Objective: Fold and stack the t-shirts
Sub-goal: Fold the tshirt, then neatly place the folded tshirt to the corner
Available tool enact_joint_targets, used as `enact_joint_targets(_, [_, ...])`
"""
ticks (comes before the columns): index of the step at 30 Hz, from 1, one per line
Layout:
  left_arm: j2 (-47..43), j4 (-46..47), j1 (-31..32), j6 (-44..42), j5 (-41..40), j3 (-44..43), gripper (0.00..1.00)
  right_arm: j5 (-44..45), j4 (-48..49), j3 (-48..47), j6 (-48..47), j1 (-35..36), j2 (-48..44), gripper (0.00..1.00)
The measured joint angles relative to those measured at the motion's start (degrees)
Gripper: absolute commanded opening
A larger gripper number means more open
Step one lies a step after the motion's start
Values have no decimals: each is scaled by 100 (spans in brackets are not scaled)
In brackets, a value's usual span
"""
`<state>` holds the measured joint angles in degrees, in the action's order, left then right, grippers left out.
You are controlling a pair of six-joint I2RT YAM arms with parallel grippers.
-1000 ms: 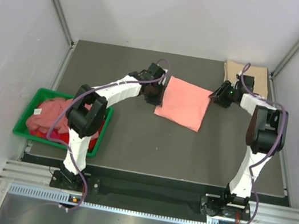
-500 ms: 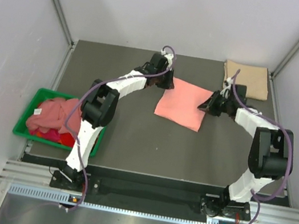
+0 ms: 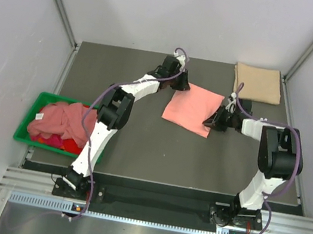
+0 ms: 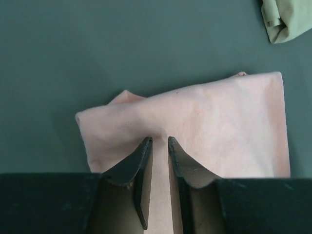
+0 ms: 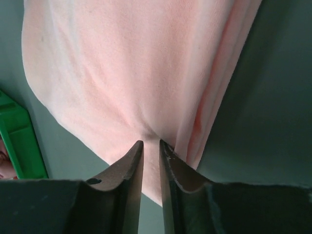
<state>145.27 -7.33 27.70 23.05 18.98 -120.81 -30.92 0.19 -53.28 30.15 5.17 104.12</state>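
Top external: left hand [image 3: 183, 86] and right hand [image 3: 209, 123] at one salmon t-shirt [image 3: 191, 107]; one tan t-shirt [image 3: 258, 83]; maybe two binned

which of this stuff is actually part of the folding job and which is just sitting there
Part of the job: salmon-pink t-shirt; folded tan t-shirt; pink and red shirts heaped in the green bin.
Just sitting there: the green bin itself.

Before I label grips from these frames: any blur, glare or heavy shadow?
Top external: even, soft light, sharp throughout, no harsh shadows or glare. Left wrist: the salmon-pink t-shirt looks washed pale; the left gripper is dark and underexposed. Right wrist: the cloth is crisp enough to show folds; the right gripper is likewise dark.
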Motion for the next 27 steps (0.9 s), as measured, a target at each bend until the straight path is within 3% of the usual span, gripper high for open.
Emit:
enact_joint_targets(3, [-166, -155, -13, -79, -20, 81, 26, 31, -72, -7, -13, -7, -175, 29])
enact_joint_targets(7, [-973, -754, -17, -378, -308, 695, 27, 223, -214, -175, -63, -129, -525, 45])
enact_joint_targets(13, [-2911, -1502, -17, -669, -446, 1869, 29, 485, -977, -1690, -688, -396, -20, 56])
enact_joint_targets(19, [-4774, -1786, 20, -654, 105, 3368, 36, 623, -1510, -2664, -1163, -457, 730, 59])
enact_joint_targets(27, [-5831, -1810, 52, -490, 400, 4931, 36, 675, -2135, -3390, -1650, -457, 1506, 58])
